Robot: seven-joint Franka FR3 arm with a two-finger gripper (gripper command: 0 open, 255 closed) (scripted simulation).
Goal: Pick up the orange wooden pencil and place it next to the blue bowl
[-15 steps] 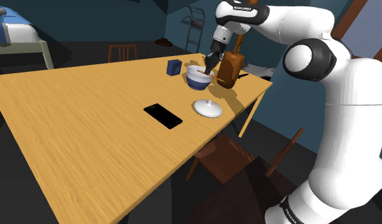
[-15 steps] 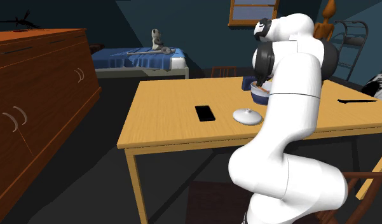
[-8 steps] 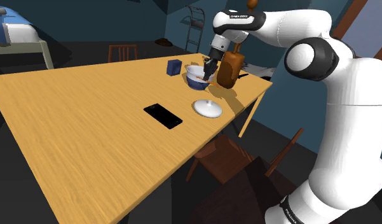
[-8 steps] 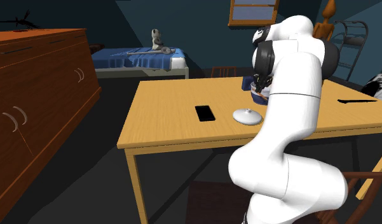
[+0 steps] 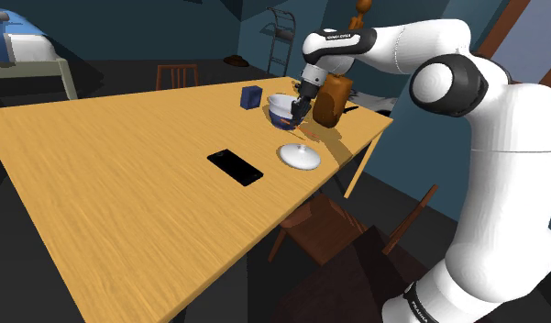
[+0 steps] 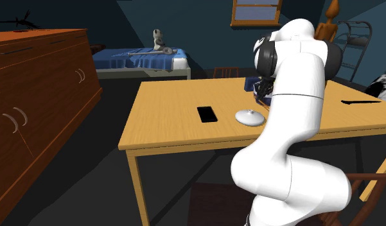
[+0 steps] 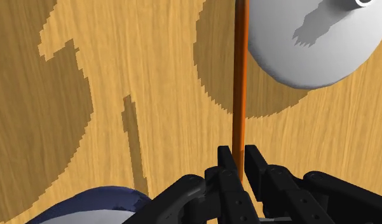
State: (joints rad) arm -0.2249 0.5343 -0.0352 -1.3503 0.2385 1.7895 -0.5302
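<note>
Grips the orange pencil [image 7: 239,95] in the gripper [image 7: 239,154], 2 black fingers pressed against its sides near 1 end. Holds it straight out along the fingers over the wooden table [image 7: 138,76], shaft passing just beside the white domed lid [image 7: 316,44], with the blue bowl [image 7: 97,205] close to the fingers on the other side. In the shoulder view, hangs right of upper centre, against the bowl, a brown object [image 5: 330,99] just behind. Toward that frame's middle, a black phone [image 5: 235,167]; left of the bowl, a small blue box [image 5: 251,96].
</note>
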